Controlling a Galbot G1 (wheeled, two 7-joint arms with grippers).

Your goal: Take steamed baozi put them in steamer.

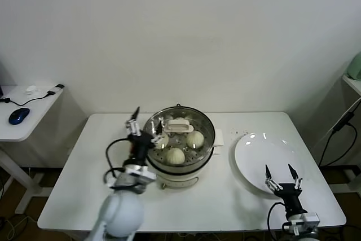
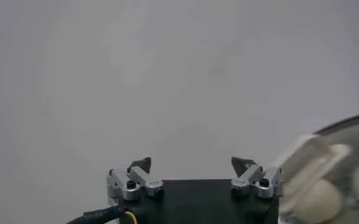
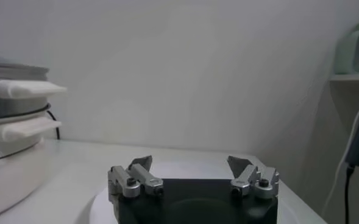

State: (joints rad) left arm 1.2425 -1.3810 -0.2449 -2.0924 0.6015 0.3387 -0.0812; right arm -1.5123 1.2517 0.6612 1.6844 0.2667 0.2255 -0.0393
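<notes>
- Left gripper hangs at the steamer's left rim, jaws spread wide and holding nothing.
- Three steamed baozi show on the tray inside (a fourth may hide behind the gripper; can't tell).
- Right gripper sits idle over the plate, right of the steamer, fingers apart.
- Risk: the left gripper could clip the steel rim and jolt the pot.

No readable text, labels, brand marks, numbers or signs in any view. Steamer shows bare steel & a plain cream base, no markings legible. White plate, right of it, is blank. Gripper bodies in both wrist views are plain black, nothing printed that can be made out.
</notes>
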